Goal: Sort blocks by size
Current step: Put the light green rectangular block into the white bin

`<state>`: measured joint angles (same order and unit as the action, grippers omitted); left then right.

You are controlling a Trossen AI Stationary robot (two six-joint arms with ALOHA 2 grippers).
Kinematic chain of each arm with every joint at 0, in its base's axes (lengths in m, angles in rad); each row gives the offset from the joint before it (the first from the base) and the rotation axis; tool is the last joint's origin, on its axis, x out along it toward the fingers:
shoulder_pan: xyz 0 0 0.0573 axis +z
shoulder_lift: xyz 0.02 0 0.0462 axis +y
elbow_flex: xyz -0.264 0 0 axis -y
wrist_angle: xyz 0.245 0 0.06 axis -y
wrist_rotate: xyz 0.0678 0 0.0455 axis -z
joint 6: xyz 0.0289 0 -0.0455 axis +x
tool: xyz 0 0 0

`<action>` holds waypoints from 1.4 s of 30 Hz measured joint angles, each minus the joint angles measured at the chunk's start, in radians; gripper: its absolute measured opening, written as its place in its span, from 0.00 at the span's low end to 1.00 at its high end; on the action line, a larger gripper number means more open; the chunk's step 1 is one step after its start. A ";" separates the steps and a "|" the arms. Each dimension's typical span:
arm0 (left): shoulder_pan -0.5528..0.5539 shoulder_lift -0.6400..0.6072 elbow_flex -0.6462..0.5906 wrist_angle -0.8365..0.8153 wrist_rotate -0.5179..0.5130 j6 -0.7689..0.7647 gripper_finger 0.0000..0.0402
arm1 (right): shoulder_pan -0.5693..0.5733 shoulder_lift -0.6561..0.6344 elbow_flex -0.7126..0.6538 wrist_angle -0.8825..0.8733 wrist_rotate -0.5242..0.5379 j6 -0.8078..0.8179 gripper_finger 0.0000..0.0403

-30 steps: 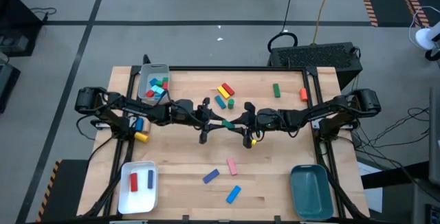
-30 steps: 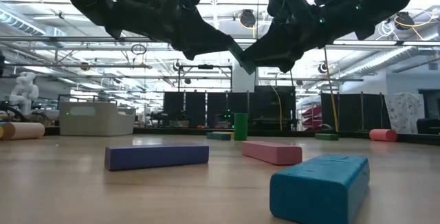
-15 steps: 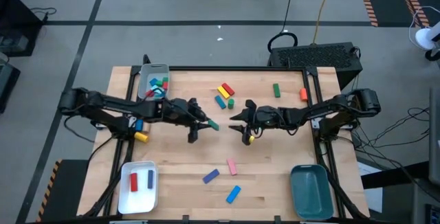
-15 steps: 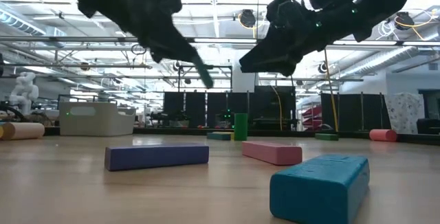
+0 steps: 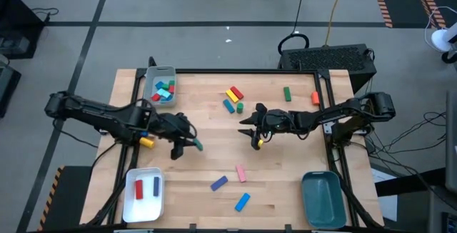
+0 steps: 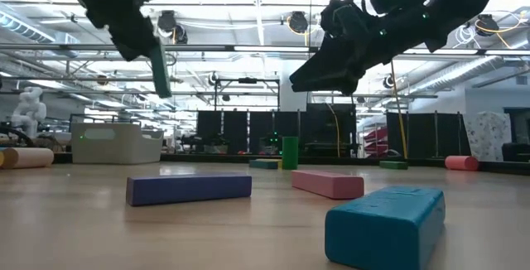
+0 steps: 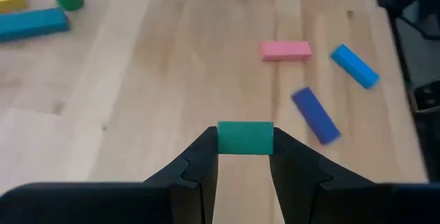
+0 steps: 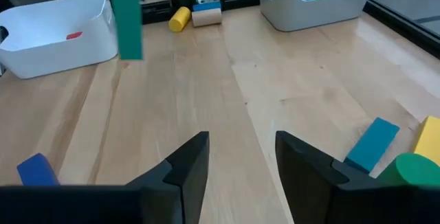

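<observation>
My left gripper (image 5: 189, 144) is shut on a green bar (image 5: 196, 146) above the table's left middle; the bar also shows in the low view (image 6: 159, 67) and the left wrist view (image 7: 245, 138). My right gripper (image 5: 248, 131) is open and empty above the table's middle, with its fingers apart in the right wrist view (image 8: 240, 152). On the table near the front lie a pink bar (image 5: 240, 172), a purple bar (image 5: 218, 183) and a blue bar (image 5: 243, 202). A cluster of red, yellow, teal and green blocks (image 5: 232, 98) lies farther back. My left gripper pinches the green bar between its two fingers by its two opposite sides (image 7: 223, 138), at the bar's upper end. The fingers come from above, pointing down. The bar hangs nearly upright below the fingers (image 6: 159, 75), lifted clear of the table.
A grey tray (image 5: 151, 76) with several blocks stands at the far left. A white tray (image 5: 130, 203) with a red and a blue block stands at the near left, and a teal tray (image 5: 323, 215) at the near right. A yellow cylinder (image 5: 146, 142) lies at the left edge. A green (image 5: 287, 93) and an orange block (image 5: 315, 98) lie far right.
Both grippers met at the green bar over the table's middle. My left gripper has carried the bar away from my right gripper, toward the table's left and near edges. The bar has turned from slanting to nearly upright. My right gripper has stayed in place without it.
</observation>
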<state>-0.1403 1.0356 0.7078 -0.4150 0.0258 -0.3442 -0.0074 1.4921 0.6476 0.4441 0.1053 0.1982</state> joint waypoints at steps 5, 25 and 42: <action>-0.085 -0.052 0.000 -0.099 0.003 -0.095 0.28 | 0.000 0.000 0.000 -0.020 0.049 0.000 0.37; -0.505 -0.094 0.107 -0.428 0.129 -0.553 0.28 | 0.000 0.000 -0.001 -0.036 0.082 0.065 0.37; -0.768 -0.068 0.071 -0.573 -0.084 -0.830 0.28 | 0.000 0.000 -0.001 -0.037 0.081 0.105 0.37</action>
<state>-0.9081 0.9673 0.7784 -0.9878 -0.0586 -1.1740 -0.0071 1.4925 0.6468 0.4068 0.1867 0.3027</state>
